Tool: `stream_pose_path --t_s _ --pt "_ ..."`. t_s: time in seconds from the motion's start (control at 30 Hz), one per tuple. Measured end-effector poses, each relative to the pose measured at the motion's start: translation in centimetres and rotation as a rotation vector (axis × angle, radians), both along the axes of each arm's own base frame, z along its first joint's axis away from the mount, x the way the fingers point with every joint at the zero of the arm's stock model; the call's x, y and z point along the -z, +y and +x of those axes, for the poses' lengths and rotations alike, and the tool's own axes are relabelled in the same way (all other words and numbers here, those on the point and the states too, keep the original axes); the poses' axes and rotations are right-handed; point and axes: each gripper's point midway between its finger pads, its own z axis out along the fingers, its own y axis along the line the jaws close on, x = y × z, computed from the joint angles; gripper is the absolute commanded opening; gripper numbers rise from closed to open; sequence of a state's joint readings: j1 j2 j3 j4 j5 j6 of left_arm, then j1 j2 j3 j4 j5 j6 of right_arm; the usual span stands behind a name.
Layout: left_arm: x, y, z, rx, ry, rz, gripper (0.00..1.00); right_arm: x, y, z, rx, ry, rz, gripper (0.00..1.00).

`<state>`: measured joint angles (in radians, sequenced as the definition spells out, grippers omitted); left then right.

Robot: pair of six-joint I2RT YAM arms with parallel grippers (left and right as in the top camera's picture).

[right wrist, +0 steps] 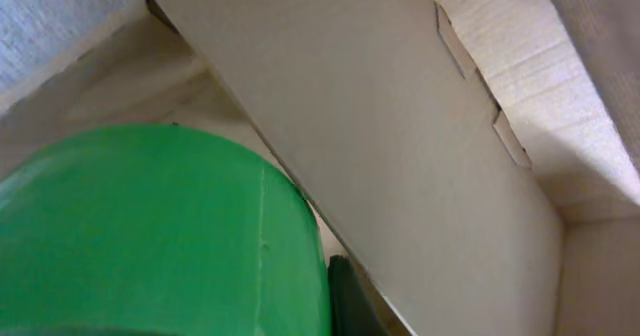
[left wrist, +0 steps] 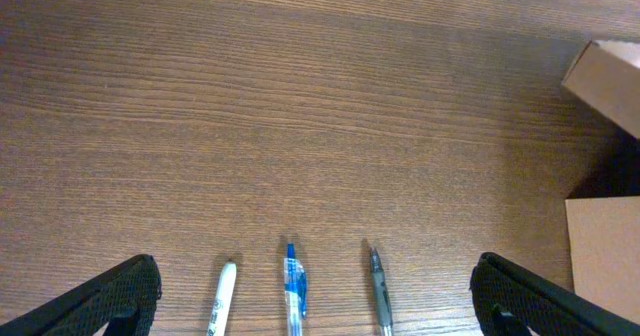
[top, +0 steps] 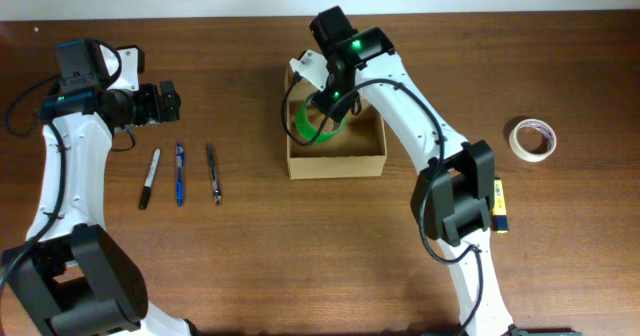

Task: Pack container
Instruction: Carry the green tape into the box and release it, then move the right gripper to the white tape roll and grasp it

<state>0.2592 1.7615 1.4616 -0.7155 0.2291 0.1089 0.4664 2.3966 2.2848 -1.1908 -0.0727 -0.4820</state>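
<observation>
Tan rectangular cardboard box (top: 336, 163), its flap lid open, stands on the brown wooden table (top: 250, 256) near the centre. A bright green tape roll (top: 312, 126) stands tilted on edge inside it, against the left wall. The right gripper (top: 329, 104) reaches into the box at this roll. In the right wrist view a dark finger (right wrist: 343, 298) lies against the roll's outer face, but whether the jaws clamp it cannot be told. The left gripper (top: 171, 103) hangs well apart to the left with its fingers (left wrist: 115, 296) spread wide and nothing between them. Beneath it lie a black marker (top: 149, 179), a blue pen (top: 180, 174) and a grey pen (top: 214, 173), side by side. A white tape roll (top: 532, 139) lies flat far to the right.
</observation>
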Motion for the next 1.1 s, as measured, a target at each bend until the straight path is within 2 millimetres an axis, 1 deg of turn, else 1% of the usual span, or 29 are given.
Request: stream_pose_path --t_s 0.1,0.23,0.3,0.37,0.43,0.57,0.73,0.8,0.87,0.93,0.97,1.0,1.07,1.1 --pt "0.0 0.0 0.0 0.0 0.0 0.0 0.99 1.3 0.0 -0.1 0.015 0.027 -0.009 0.04" --pt "0.0 0.0 0.0 0.0 0.0 0.0 0.99 2.2 -0.1 -0.2 0.033 0.048 -0.014 0.04" --pt "0.0 0.0 0.0 0.0 0.0 0.0 0.99 2.3 -0.2 -0.4 0.039 0.057 -0.017 0.1" --pt "0.0 0.0 0.0 0.0 0.0 0.0 0.99 2.3 -0.2 -0.7 0.042 0.069 -0.022 0.19" --pt "0.0 0.0 0.0 0.0 0.0 0.0 0.99 2.4 -0.2 -1.2 0.039 0.086 -0.028 0.24" --pt "0.0 0.0 0.0 0.0 0.0 0.0 0.99 2.5 0.1 -2.1 0.025 0.109 -0.04 0.29" --pt "0.0 0.0 0.0 0.0 0.0 0.0 0.99 2.5 1.2 -3.3 -0.002 0.126 -0.048 0.29" --pt "0.0 0.0 0.0 0.0 0.0 0.0 0.99 2.1 1.4 -4.0 -0.009 0.136 -0.054 0.31" --pt "0.0 0.0 0.0 0.0 0.0 0.0 0.99 0.8 1.3 -4.5 -0.009 0.132 -0.053 0.35" --pt "0.0 0.0 0.0 0.0 0.0 0.0 0.99 -1.9 1.1 -4.4 -0.001 0.08 -0.043 0.4" --pt "0.0 0.0 0.0 0.0 0.0 0.0 0.99 -3.7 0.7 -4.2 0.013 0.039 -0.034 0.43" --pt "0.0 0.0 0.0 0.0 0.0 0.0 0.99 -6.0 0.3 -4.0 0.031 -0.011 -0.021 0.45" --pt "0.0 0.0 0.0 0.0 0.0 0.0 0.99 -12.1 -1.4 -3.6 0.099 -0.138 0.035 0.52" --pt "0.0 0.0 0.0 0.0 0.0 0.0 0.99 -15.3 -2.7 -3.6 0.141 -0.202 0.07 0.53"
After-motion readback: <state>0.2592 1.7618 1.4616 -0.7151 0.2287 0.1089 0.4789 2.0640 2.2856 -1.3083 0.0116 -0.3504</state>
